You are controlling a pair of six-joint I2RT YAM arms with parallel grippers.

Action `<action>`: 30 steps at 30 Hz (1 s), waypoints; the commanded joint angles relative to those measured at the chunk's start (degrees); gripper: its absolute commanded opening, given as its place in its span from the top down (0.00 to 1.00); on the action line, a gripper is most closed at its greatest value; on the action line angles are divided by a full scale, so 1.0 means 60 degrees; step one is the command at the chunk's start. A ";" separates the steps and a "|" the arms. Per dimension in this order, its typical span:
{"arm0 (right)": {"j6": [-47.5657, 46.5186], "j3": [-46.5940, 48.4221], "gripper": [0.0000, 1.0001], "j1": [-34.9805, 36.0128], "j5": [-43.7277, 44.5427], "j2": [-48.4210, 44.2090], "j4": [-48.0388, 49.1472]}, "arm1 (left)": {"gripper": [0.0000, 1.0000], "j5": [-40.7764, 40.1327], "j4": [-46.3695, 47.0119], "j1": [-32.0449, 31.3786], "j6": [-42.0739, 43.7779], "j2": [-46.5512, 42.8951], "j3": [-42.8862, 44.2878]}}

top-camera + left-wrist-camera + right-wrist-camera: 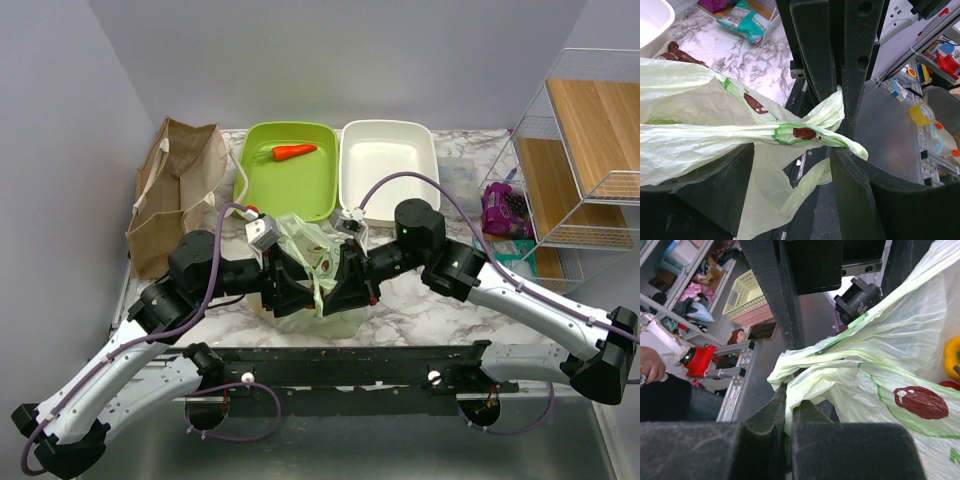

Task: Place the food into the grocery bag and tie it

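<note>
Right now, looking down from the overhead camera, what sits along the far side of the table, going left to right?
Stiff brown paper bag → lime-green plastic tray holding an orange carrot → white plastic tub → purple packet → wire rack with wooden shelves.

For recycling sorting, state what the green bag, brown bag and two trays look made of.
The green bag: thin translucent plastic film, crinkled, glossy. The brown bag: likely stiff matte paper, creased, standing unaided. The green tray and white tray: probably smooth moulded plastic, faint sheen.
</note>
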 commanded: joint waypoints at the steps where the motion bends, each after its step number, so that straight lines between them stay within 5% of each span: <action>1: 0.0216 0.0025 0.99 0.0045 -0.0851 0.0151 0.0115 | 0.37 -0.0493 0.0445 -0.0191 0.0582 -0.0089 -0.0212; 30: 0.0698 0.0015 0.99 0.0043 -0.1194 0.0450 0.0701 | 0.24 -0.2735 0.1474 -0.1976 0.1482 0.0503 -0.0099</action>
